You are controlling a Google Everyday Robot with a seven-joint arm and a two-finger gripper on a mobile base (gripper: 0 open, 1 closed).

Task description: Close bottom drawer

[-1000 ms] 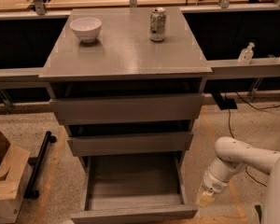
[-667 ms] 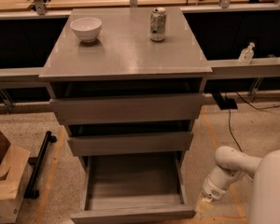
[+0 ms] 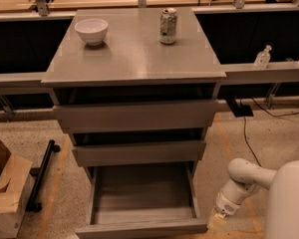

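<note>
The bottom drawer (image 3: pixel 139 227) is grey wood-grain with a plain flat front. It is pulled far out, and its shallow box is empty inside. It is the lowest of the cabinet's three drawers. The two drawers above, top (image 3: pixel 134 114) and middle (image 3: pixel 138 152), each stand slightly out. My white arm (image 3: pixel 246 176) reaches in from the lower right. My gripper (image 3: pixel 217 222) hangs low by the floor, just right of the bottom drawer's front right corner and apart from it.
On the cabinet top (image 3: pixel 134 59) stand a white bowl (image 3: pixel 91 31) and a drinks can (image 3: pixel 168 26). A cardboard box (image 3: pixel 5 193) and a black bar (image 3: pixel 42 176) lie on the floor at left. A cable (image 3: pixel 246 128) runs on the floor at right.
My arm has drawn down and slightly left, with more of its white body filling the lower right corner. The gripper stays beside the drawer's front right corner. The drawers have not moved.
</note>
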